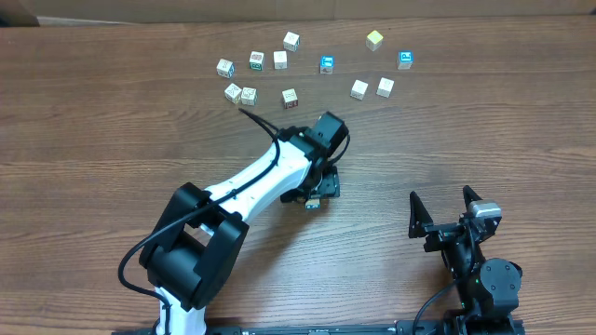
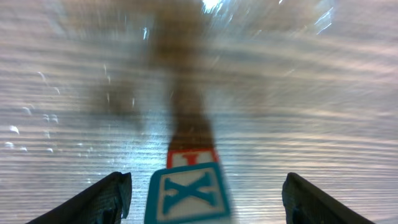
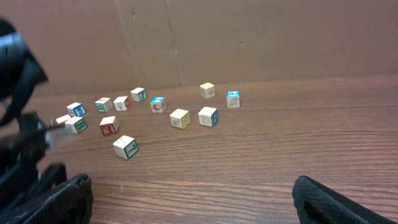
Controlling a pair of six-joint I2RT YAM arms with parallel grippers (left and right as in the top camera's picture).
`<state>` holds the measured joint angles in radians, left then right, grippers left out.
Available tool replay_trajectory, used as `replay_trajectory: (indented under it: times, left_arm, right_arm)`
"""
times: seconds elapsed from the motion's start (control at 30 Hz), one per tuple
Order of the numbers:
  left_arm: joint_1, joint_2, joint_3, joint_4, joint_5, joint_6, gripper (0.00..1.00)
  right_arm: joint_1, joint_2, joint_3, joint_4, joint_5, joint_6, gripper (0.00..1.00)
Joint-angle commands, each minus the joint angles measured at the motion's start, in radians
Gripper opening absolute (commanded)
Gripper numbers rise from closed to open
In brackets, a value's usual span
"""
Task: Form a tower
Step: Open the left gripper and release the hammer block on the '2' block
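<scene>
Overhead: brown wooden table [image 1: 112, 140]. Twelve loose cubes [image 1: 280, 60] are lying scattered along the 12 o'clock side, all single, none stacked. The white and black left arm [image 1: 251, 181] is reaching from 7 o'clock toward the table centre. The left gripper [image 1: 315, 189] is pointing down there, at 6 o'clock of the cube scatter and well apart from it. The tower is sitting under this gripper and is partly hidden from this view. The right gripper [image 1: 440, 201] is sitting at 5 o'clock, its fingers spread wide with nothing between them.

Left wrist: the left gripper [image 2: 206, 182] is hanging open over the tower [image 2: 189, 190]. One dark finger [image 2: 93, 202] is showing at 7 o'clock and the other at 5 o'clock, each with a gap of bare table to the stack, neither touching it. The tower is standing at 6 o'clock of the frame, between the fingers. Its top cube [image 2: 188, 196] is showing a cyan letter X in a cyan border, and the cube below [image 2: 191, 157] is showing a red border. Can't tell if more cubes are underneath. The rest is blurred wood.

Right wrist: the right gripper [image 3: 191, 182] is standing wide open and empty, finger tips [image 3: 62, 199] at 7 and 5 o'clock. The loose cubes [image 3: 180, 118] are spreading across the middle from 9 to 1 o'clock, in front of a brown wall [image 3: 249, 37]. The left arm [image 3: 18, 143] is blurring dark at 9 o'clock. The tower is not visible here.
</scene>
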<state>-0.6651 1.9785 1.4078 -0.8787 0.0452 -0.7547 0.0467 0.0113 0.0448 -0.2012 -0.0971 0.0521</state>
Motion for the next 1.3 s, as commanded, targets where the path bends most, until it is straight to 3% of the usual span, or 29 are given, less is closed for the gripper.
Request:
replay_trajectory:
  times: [0.0, 0.1, 0.37, 0.7, 1.0, 1.27]
  left_arm:
    - [0.012, -0.021, 0.096, -0.031, -0.049, 0.027, 0.73]
    - [0.003, -0.020, 0.096, -0.061, -0.056, 0.030, 0.65]
    - [-0.003, -0.020, 0.095, -0.116, -0.056, 0.029, 0.64]
    - [-0.003, -0.020, 0.083, -0.107, -0.056, 0.029, 0.42]
    - [-0.003, -0.020, 0.083, -0.109, -0.048, 0.029, 0.46]
    - [-0.004, -0.020, 0.083, -0.117, -0.037, 0.029, 0.32]
  right_arm:
    - [0.005, -0.005, 0.022, -0.016, -0.001, 0.004, 1.00]
    - [0.005, -0.005, 0.022, -0.016, -0.001, 0.004, 1.00]
    - [0.005, -0.005, 0.022, -0.016, -0.001, 0.004, 1.00]
    - [0.005, -0.005, 0.022, -0.016, -0.001, 0.004, 1.00]
    - [0.005, -0.005, 0.022, -0.016, -0.001, 0.004, 1.00]
    - [0.005, -0.005, 0.022, -0.016, -0.001, 0.004, 1.00]
